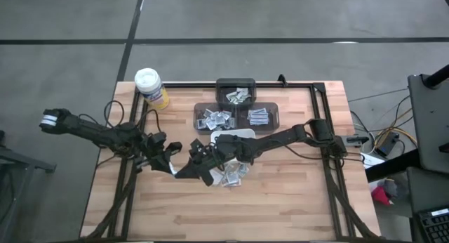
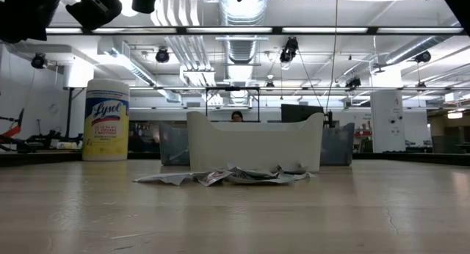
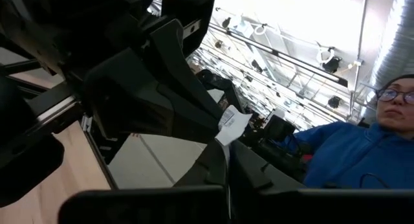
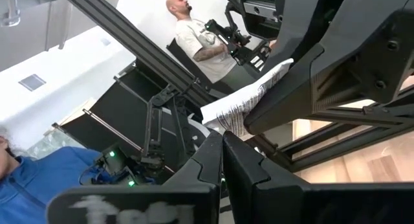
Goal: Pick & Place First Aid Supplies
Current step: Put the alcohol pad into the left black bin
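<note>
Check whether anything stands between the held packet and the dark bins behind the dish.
Only the white dish lies on that line; the packet, pinched by the left end effector and right end effector, hangs higher up.

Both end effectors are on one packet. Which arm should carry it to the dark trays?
Probably right: left end effector and right end effector both look shut on the packet, but the dark trays lie toward the right arm's base.

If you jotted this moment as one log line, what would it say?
left gripper: shut on packet | right gripper: shut on same packet | both raised above table | loose packets beside white dish
</note>
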Motion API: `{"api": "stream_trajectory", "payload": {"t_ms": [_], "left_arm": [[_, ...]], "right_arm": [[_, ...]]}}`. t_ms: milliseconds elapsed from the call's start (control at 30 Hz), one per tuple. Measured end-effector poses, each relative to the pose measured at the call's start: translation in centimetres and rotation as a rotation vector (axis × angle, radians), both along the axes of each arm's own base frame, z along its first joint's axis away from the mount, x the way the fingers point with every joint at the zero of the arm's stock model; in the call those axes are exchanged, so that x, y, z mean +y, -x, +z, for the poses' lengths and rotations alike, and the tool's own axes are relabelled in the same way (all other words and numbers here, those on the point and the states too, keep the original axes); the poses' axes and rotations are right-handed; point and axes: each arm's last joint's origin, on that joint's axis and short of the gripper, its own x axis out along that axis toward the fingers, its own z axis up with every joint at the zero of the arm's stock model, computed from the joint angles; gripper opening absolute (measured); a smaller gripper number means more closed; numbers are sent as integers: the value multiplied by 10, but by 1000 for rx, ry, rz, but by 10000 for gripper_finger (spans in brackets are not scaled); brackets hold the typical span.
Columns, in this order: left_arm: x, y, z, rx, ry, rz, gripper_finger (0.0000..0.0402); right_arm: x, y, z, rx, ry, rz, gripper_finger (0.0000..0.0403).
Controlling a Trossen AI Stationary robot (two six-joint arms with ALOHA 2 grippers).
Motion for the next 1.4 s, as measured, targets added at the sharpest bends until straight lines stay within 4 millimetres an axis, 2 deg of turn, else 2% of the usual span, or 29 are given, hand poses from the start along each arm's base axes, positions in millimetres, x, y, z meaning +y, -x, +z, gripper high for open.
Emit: {"api": "stream_trajectory", "payload": {"t_ms": [333,733,933,1133,1400], "left_arm": [[0,0,0,3,-3,-2,0],[0,-1,-3,21,-10,5,0],[1,-2,-5,52,-11,18,0],[1,-3,-11,118,-17,42,0],[1,-7,-11,189,-64,76,0]], "right_arm": [[0,0,0,3,-6,8,8],[9,4,-2,76,-70,225,9],[11,5,-25,320,-52,199,9],[22,18,-57,653,47,130,9],[60,49,-71,931,159,63,9]]}}
